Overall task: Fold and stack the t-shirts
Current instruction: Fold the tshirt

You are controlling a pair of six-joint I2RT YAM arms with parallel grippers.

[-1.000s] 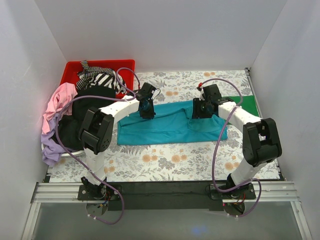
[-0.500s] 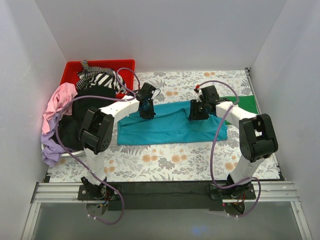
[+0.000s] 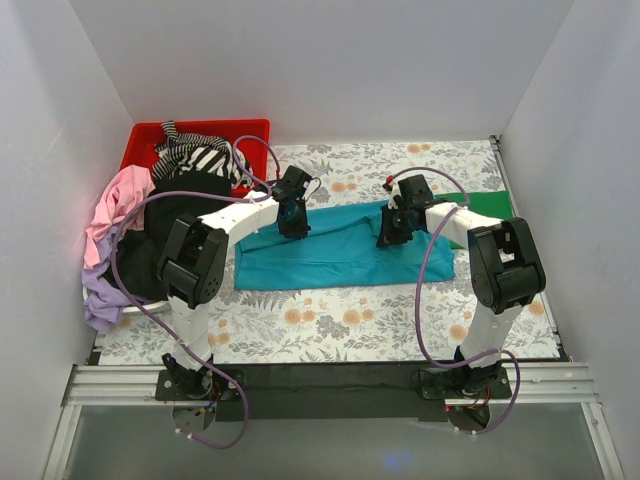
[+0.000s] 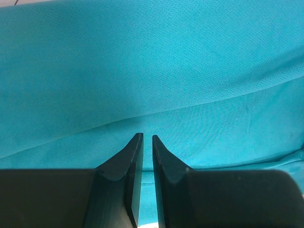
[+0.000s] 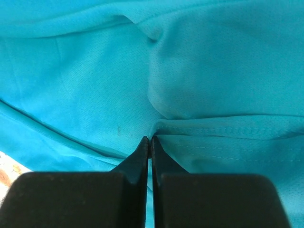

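Note:
The teal t-shirt (image 3: 340, 252) lies spread across the middle of the floral table, partly folded lengthwise. My left gripper (image 3: 292, 222) is low over its left part. In the left wrist view the fingers (image 4: 134, 156) stand a narrow slit apart with teal cloth (image 4: 152, 71) between them. My right gripper (image 3: 390, 232) is down on the shirt's far right part. Its jaws (image 5: 150, 139) are shut on a hemmed fold of the teal cloth (image 5: 223, 128). A green t-shirt (image 3: 492, 206) lies flat at the right, partly behind the right arm.
A red bin (image 3: 200, 132) stands at the back left. In it is a striped shirt (image 3: 197, 158), and heaped in a white basket at the left are a black one (image 3: 165, 240), a pink one (image 3: 115, 205) and a lilac one (image 3: 100, 298). White walls enclose the table.
My right gripper has shifted a little left over the teal t-shirt and gone from open to shut on a fold of it. The left gripper has not moved.

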